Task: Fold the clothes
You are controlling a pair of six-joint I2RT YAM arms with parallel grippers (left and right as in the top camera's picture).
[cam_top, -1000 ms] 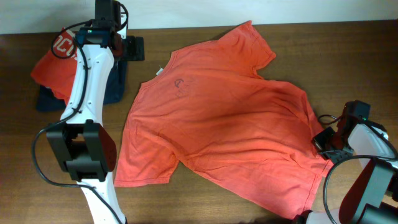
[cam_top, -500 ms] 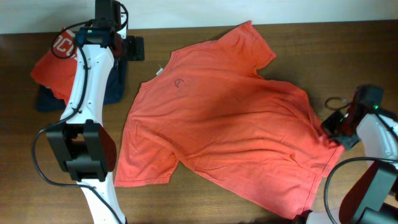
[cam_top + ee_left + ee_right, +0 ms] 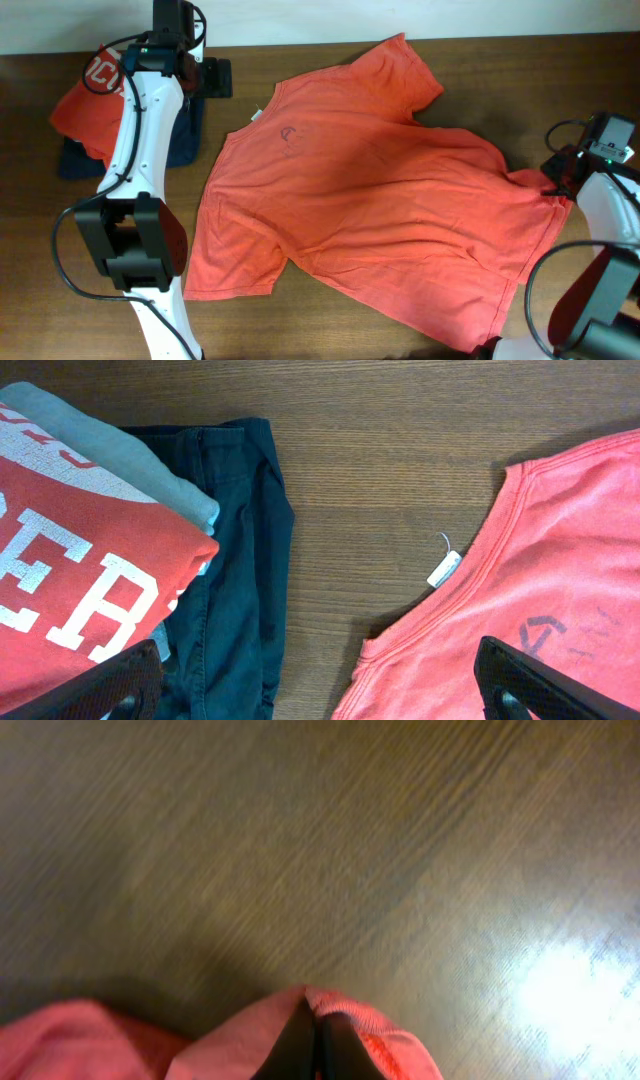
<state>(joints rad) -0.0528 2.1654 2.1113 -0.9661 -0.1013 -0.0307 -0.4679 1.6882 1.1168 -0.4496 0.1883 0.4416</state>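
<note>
**Right claw grips the T-shirt's hem; left claw open by the collar**

The dark wooden tabletop (image 3: pixel 60 250) carries a coral-red T-shirt (image 3: pixel 370 210), spread flat across its middle. The collar points toward the far left corner, and the bottom hem reaches toward the right edge and the near right corner. One sleeve lies near the far edge, the other near the near edge.

A stack of folded clothes sits at the far left corner: a dark navy garment (image 3: pixel 235 560) at the bottom, a thin grey garment (image 3: pixel 110 450) over it, and a folded red shirt with white lettering (image 3: pixel 70 580) on top.

The right claw (image 3: pixel 318 1040) is near the right edge, its fingers pinched together on a fold of the T-shirt's hem. The left claw (image 3: pixel 325 685) hangs above the far left part, between the stack and the collar, with its fingers spread wide and holding nothing.

A small dark logo (image 3: pixel 540 632) marks the fabric below the collar. A white tag (image 3: pixel 444 568) sticks out at the neckline.
</note>
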